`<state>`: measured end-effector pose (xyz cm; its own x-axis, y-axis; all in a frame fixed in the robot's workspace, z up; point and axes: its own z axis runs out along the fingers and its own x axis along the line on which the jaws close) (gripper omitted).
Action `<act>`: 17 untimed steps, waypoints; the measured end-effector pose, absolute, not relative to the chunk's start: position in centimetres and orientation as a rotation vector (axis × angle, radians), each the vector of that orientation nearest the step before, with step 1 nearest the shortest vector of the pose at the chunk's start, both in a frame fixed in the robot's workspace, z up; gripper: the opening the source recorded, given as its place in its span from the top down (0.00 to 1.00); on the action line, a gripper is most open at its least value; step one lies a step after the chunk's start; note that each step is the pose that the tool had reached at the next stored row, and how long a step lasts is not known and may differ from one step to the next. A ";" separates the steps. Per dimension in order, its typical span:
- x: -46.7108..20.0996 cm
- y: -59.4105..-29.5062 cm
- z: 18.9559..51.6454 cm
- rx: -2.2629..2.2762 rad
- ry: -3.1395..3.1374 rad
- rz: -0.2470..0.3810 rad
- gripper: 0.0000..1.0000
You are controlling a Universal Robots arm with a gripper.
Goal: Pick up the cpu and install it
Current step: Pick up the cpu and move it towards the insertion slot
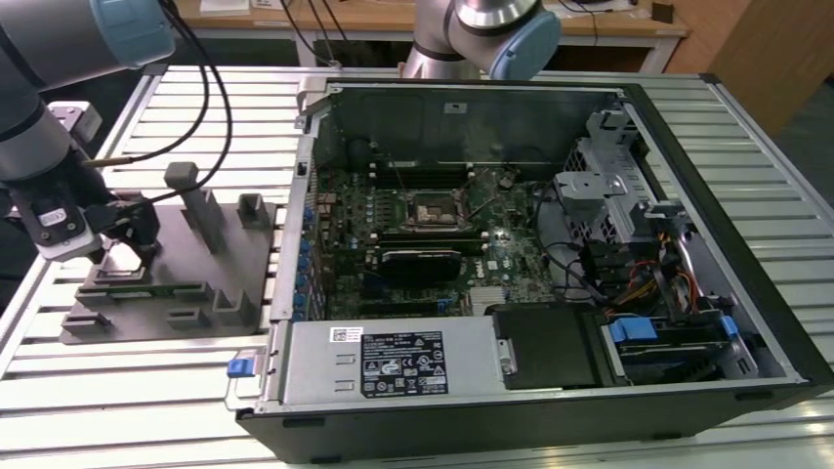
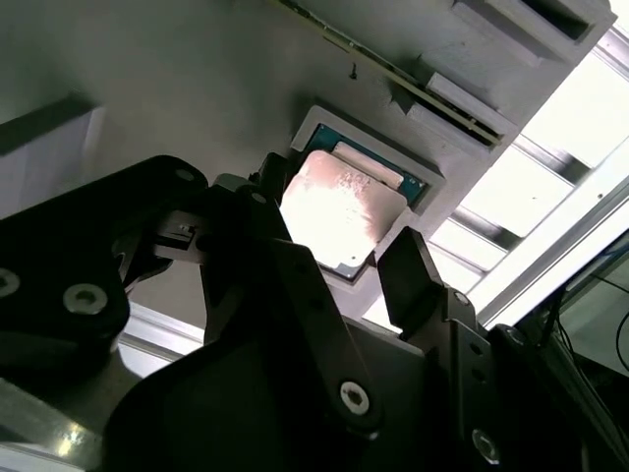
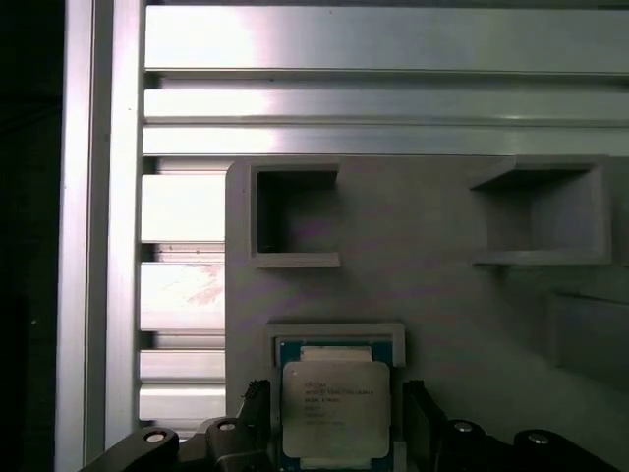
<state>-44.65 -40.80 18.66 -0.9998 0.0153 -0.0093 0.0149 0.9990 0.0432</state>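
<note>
The cpu (image 3: 334, 408) (image 2: 339, 211), a small square chip with a silvery top and a thin blue-green rim, lies flat in a shallow framed recess of the grey fixture plate (image 1: 176, 303). My gripper (image 1: 115, 256) hangs low over that recess at the exterior view's left. In both wrist views its black fingers (image 3: 415, 418) (image 2: 413, 275) stand on either side of the chip, open, with a narrow gap showing on each side. The motherboard's square black-framed socket (image 1: 427, 210) sits inside the open computer case (image 1: 729, 244), far to the exterior view's right of the gripper.
The fixture plate carries upright grey blocks (image 1: 198, 200) and a long green memory stick (image 1: 144, 290) just in front of the gripper. A second arm's base (image 1: 482, 34) stands behind the case. The slatted aluminium table (image 1: 156, 401) lies all around.
</note>
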 end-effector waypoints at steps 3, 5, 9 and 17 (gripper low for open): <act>-44.7 -40.8 18.6 0.024 3.131 0.067 0.35; -44.7 -40.8 18.5 0.024 3.131 0.066 0.35; -44.7 -40.8 18.5 0.024 3.132 0.064 0.43; -44.7 -40.8 18.6 0.024 3.131 0.065 0.46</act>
<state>-44.70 -40.79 18.55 -0.9998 0.0157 -0.0092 0.0153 0.9990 0.0414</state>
